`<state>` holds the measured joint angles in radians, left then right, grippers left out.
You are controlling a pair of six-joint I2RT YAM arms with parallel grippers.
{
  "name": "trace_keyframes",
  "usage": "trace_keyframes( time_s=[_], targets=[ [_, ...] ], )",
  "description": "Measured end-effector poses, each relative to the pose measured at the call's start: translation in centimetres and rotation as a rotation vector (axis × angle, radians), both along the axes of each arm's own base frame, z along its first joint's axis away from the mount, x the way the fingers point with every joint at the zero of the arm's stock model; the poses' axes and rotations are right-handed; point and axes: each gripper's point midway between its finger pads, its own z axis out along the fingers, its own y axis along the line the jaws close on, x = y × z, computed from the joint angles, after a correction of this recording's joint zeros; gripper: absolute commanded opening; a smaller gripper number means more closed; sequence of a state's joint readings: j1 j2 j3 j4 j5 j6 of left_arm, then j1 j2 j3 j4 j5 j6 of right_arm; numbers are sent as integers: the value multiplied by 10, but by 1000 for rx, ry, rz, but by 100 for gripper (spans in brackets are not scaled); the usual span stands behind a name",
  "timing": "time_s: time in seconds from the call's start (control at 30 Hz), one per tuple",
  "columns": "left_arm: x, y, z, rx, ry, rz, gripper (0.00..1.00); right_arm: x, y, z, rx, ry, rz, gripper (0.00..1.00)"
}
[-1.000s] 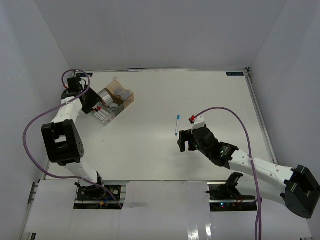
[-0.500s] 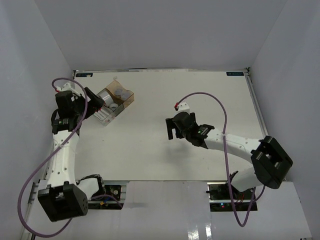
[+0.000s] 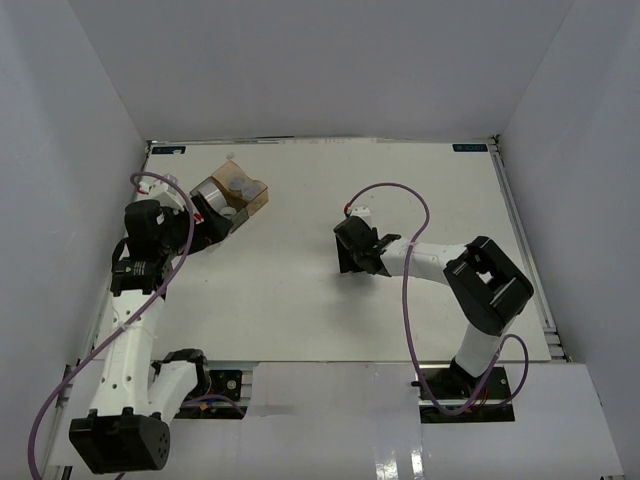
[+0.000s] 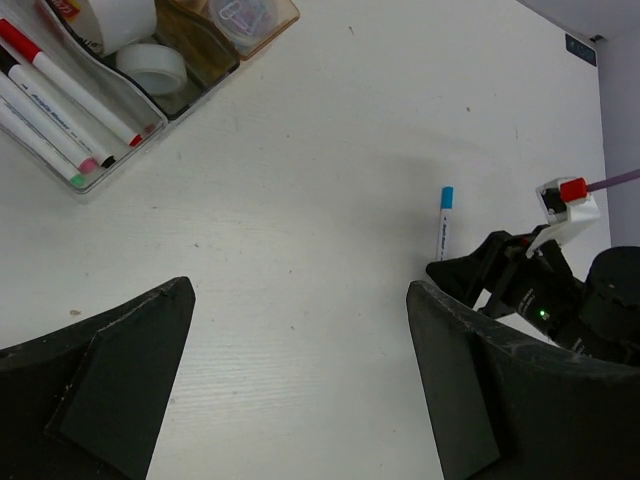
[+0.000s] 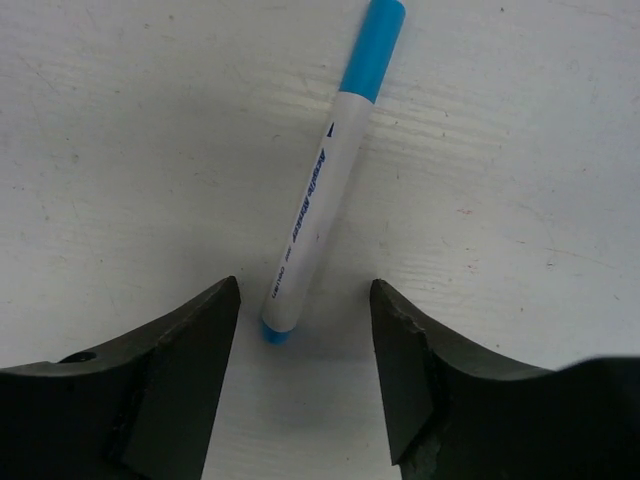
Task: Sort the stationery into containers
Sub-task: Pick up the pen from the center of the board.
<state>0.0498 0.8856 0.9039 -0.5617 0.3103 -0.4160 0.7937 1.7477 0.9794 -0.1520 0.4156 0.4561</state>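
The blue-capped marker (image 5: 320, 190) lies on the white table, its rear end between the open fingertips of my right gripper (image 5: 305, 290). It also shows in the left wrist view (image 4: 441, 222). In the top view my right gripper (image 3: 350, 250) covers it. The joined containers (image 3: 240, 190) stand at the far left. The clear box (image 4: 128, 112) holds markers with red, pink, green and black ends (image 4: 70, 85). A clear tape roll (image 4: 150, 68) lies in the box beside it. My left gripper (image 3: 213, 227) is open and empty, just near of the containers.
The amber box (image 4: 240, 15) holds round clear tubs. A white roll (image 4: 115, 15) stands in a box at the frame's top edge. The table's raised rim (image 3: 520, 230) runs along the right side. My right arm's cable (image 3: 400, 200) loops above the table.
My right arm has swung left and lowered its open gripper over the blue marker. My left arm has risen beside the containers.
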Motion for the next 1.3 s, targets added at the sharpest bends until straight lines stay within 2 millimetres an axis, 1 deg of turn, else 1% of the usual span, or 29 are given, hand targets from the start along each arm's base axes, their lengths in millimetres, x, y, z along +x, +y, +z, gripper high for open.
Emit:
trace_keyframes(
  time_s=[0.13, 0.2, 0.27, 0.33, 0.43, 0.5, 0.63, 0.7, 0.8, 0.83, 0.93, 1.07, 1.2, 1.3],
  targets=[
    [-6, -11, 2, -10, -12, -56, 98, 3, 3, -1, 19, -6, -10, 48],
    [-10, -17, -1, -22, -2, -82, 98, 5, 3, -1, 24, -11, -19, 40],
    [-14, -22, -5, -36, 9, -107, 98, 7, 2, -2, 32, -17, -29, 39],
    [-19, -27, -10, -55, 21, -132, 98, 9, 0, -2, 37, -24, -38, 33],
    [-26, -37, -13, -83, 35, -178, 98, 9, -1, -2, 44, -38, -35, 19],
    [-33, -50, -15, -111, 46, -229, 98, 8, -2, -2, 55, -44, -30, 12],
    [-44, -68, -22, -151, 78, -281, 98, 1, -3, 1, 58, -52, -4, 11],
    [-48, -76, -25, -177, 99, -298, 98, -11, -3, 2, 43, -46, 30, 11],
    [-51, -91, -26, -218, 122, -318, 98, -31, 2, 8, 43, -39, 95, 11],
    [-52, -97, -25, -232, 126, -328, 98, -40, 8, 16, 59, -46, 131, 11],
    [-53, -120, -24, -273, 142, -368, 98, -56, 25, 42, 138, -76, 201, 11],
    [-53, -153, -27, -304, 173, -403, 98, -69, 38, 78, 279, -118, 237, 12],
    [-51, -182, -39, -302, 213, -407, 97, -78, 43, 97, 388, -138, 253, 13],
    [-47, -199, -46, -285, 237, -391, 93, -83, 46, 107, 437, -146, 267, 14]
  ],
)
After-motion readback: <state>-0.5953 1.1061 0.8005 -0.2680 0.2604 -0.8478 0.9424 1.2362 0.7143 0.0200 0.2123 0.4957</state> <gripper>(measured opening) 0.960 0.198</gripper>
